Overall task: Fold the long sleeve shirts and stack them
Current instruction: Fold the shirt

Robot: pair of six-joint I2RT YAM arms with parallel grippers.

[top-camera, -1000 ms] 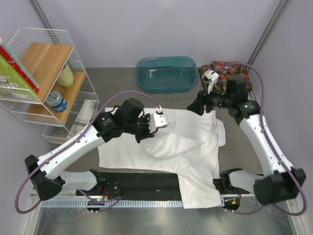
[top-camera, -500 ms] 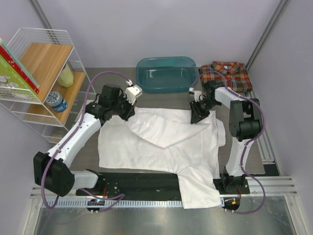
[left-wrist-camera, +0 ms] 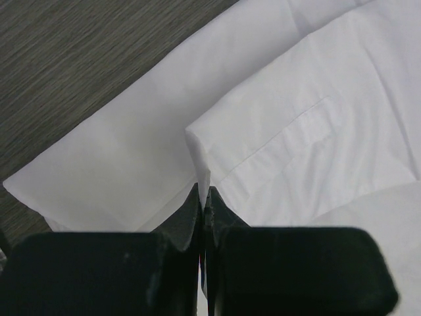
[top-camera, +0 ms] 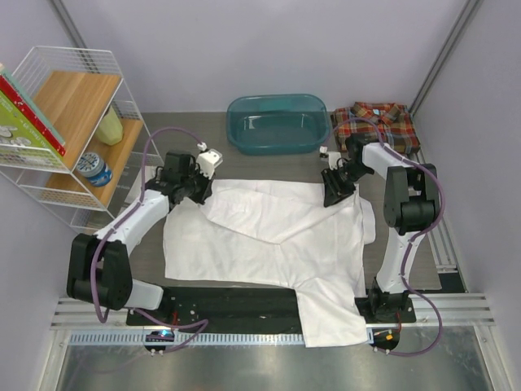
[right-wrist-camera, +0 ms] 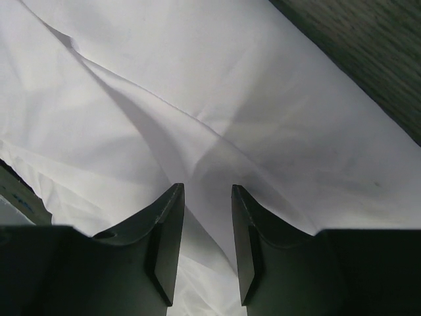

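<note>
The white long sleeve shirt [top-camera: 277,244] lies spread on the table, its lower part hanging over the near edge. A sleeve is folded across its upper body. My left gripper [top-camera: 198,189] is at the shirt's far left corner. In the left wrist view it [left-wrist-camera: 204,192] is shut on an edge of the white cloth [left-wrist-camera: 316,99]. My right gripper [top-camera: 332,194] is at the shirt's far right corner. In the right wrist view it [right-wrist-camera: 207,197] is open just over the white cloth [right-wrist-camera: 164,79], holding nothing. The plaid shirt [top-camera: 376,124] lies folded at the back right.
A teal tub [top-camera: 277,124] stands at the back centre. A white wire shelf [top-camera: 81,130] with a bottle and a jar stands at the left. Dark table surface [left-wrist-camera: 66,52] shows beside the shirt's far edge, also in the right wrist view [right-wrist-camera: 368,46].
My left gripper has carried the sleeve from the shirt's middle to its far left corner. My right gripper has come down from near the plaid shirt to the white shirt's far right corner.
</note>
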